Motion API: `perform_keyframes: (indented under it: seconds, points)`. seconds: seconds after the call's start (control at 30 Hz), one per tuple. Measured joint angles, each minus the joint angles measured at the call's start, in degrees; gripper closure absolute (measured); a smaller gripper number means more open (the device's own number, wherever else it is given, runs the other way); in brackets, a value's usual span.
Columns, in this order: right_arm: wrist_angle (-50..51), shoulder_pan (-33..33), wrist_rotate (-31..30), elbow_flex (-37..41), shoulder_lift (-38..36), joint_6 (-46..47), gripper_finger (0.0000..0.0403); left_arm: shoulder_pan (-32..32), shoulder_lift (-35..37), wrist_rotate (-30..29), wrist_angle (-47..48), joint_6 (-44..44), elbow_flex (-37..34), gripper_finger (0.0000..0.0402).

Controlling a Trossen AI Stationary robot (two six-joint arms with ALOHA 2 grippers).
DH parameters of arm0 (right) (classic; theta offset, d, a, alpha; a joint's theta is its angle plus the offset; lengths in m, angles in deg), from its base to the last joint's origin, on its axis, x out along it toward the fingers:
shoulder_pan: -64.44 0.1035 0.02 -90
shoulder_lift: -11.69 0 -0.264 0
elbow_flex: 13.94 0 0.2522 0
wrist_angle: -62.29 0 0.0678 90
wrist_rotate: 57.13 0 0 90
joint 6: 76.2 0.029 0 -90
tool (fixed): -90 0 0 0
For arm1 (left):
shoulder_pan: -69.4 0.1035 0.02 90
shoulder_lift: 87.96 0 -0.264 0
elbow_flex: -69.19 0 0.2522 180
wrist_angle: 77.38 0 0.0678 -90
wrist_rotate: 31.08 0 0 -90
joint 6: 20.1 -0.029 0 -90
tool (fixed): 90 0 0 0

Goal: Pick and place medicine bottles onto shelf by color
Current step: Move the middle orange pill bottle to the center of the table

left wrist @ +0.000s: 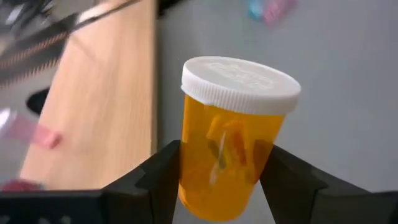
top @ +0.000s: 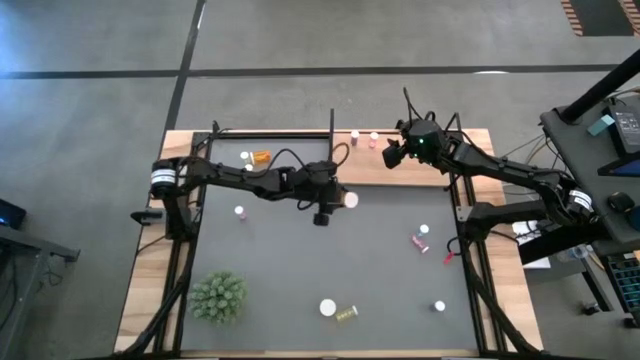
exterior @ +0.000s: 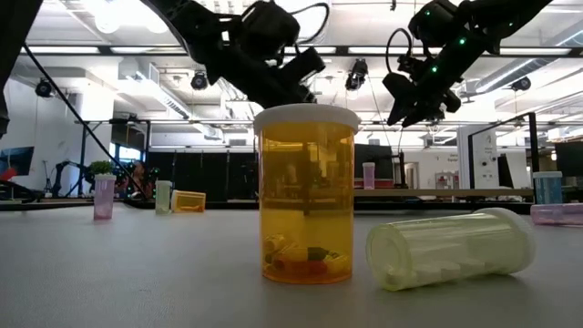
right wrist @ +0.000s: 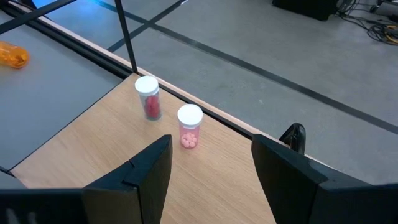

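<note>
1. The mat (top: 300, 260), the largest surface, carries the unfinished work. Loose bottles lie well apart on it: one near the left edge (top: 240, 212), a pink one (top: 419, 241) and a white-capped one (top: 424, 229) near the right edge, and one (top: 439, 306) toward the near right corner.
2. The plant (top: 218, 297) stands at the near left corner, no part of the sorting.
3. The shelf (top: 360, 165) runs along the mat's far edge. Placed so far: two pink bottles (right wrist: 152, 99) (right wrist: 189, 126) side by side, upright, near its left end; on the mat left of the shelf an orange bottle lying on its side (top: 261, 157) beside another bottle (top: 246, 158).
4. Near the mat's front edge an upright orange bottle (exterior: 306, 193) stands beside a pale one on its side (exterior: 451, 248).
5. The left gripper (left wrist: 217, 180) holds an orange bottle (left wrist: 233, 134) by its body, upright, at the mat's far edge just short of the shelf.
6. The right gripper (right wrist: 210, 168) hovers over the shelf, empty, fingers apart.
7. Judgement: under half done; about seven bottles remain, the lying ones perhaps needing righting.
</note>
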Motion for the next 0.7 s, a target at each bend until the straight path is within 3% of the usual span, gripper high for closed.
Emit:
perform_keyframes:
  seconds: [0.1,0.27,0.43,0.57,0.7]
  points:
    - [0.0,0.0,0.0,0.0,0.0,-0.1,0.019,-0.1,-0.1,-0.3,-4.2,10.7,-0.2,0.0224]
    - [0.0,0.0,0.0,0.0,0.0,-0.1,0.019,-1.2,-0.1,-4.2,-17.7,20.2,-3.7,0.0224]
    - [0.0,0.0,0.0,0.0,0.0,0.0,0.019,-3.4,-0.8,-13.6,-36.0,23.9,-9.4,0.0224]
    - [0.0,0.0,0.0,0.0,0.0,-0.1,0.019,-5.5,-2.8,-21.9,-41.7,23.9,-10.6,0.0224]
    - [0.0,0.0,0.0,0.0,0.0,-0.1,0.019,-7.3,-5.1,-26.4,-44.1,24.2,-10.4,0.0224]
